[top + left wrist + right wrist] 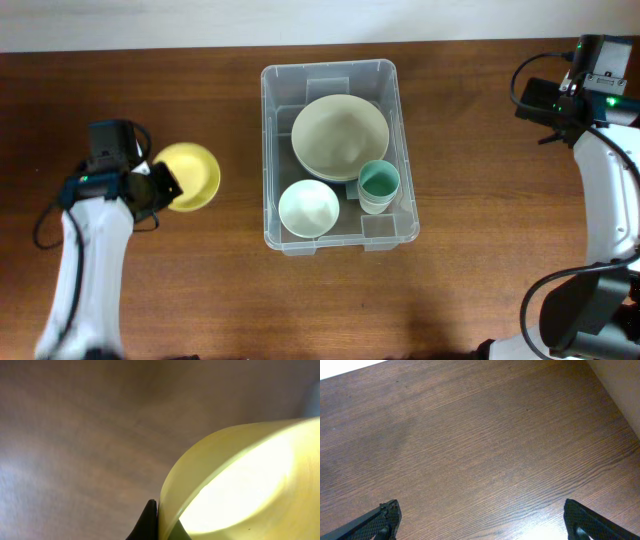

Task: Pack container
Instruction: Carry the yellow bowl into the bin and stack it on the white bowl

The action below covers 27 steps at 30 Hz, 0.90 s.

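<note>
The clear plastic container (pixel 275 150) stands at the table's middle. Inside it are a large cream bowl (pixel 340 135), a small white bowl (pixel 308 208) and a teal cup (pixel 379 183). My left gripper (pixel 163 185) is shut on the rim of a yellow bowl (pixel 190 175), left of the container. In the left wrist view the yellow bowl (pixel 240 485) fills the lower right, with a black finger (pixel 147 522) pressed against its wall. My right gripper (pixel 482 520) is open and empty over bare wood at the far right.
The right arm (pixel 600 190) runs along the table's right edge. The table's back edge meets a white wall (pixel 300 20).
</note>
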### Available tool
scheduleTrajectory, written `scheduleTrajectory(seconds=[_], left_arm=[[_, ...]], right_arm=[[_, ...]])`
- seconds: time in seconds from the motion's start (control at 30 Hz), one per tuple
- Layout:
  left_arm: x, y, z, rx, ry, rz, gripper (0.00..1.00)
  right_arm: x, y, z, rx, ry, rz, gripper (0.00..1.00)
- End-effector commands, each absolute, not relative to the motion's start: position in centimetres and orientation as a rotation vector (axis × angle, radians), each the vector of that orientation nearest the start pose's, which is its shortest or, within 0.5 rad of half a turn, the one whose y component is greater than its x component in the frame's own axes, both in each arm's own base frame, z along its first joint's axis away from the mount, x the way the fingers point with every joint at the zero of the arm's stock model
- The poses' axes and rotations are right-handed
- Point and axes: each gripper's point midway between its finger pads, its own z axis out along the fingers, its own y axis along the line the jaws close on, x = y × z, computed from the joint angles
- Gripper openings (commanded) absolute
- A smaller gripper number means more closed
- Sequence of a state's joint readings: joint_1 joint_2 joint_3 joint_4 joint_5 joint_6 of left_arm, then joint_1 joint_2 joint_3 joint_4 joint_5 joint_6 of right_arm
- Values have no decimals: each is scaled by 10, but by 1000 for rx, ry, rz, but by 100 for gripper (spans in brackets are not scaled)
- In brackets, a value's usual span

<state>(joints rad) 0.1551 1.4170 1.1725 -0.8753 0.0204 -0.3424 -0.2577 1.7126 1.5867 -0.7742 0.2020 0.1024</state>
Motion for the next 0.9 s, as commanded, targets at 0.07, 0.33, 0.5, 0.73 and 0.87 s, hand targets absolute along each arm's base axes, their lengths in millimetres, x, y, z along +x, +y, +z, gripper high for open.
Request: scheduleTrajectory(seconds=[0.07, 0.33, 0.5, 0.73, 0.87], left_arm=[[330, -6, 210, -371, 2500, -215, 1], [322, -92, 211, -44, 2527, -320, 1], [329, -128, 197, 75, 2544, -357, 1], [329, -154, 161, 158, 2648, -349, 1], [326, -163, 154, 195, 2667, -350, 1]], right_arm=[[434, -155, 223, 548, 2386, -335, 99], [434, -155, 223, 548, 2386, -335, 99], [434, -155, 223, 548, 2386, -335, 99], [434, -155, 223, 548, 2386, -335, 99], [434, -155, 223, 548, 2387, -335, 99]])
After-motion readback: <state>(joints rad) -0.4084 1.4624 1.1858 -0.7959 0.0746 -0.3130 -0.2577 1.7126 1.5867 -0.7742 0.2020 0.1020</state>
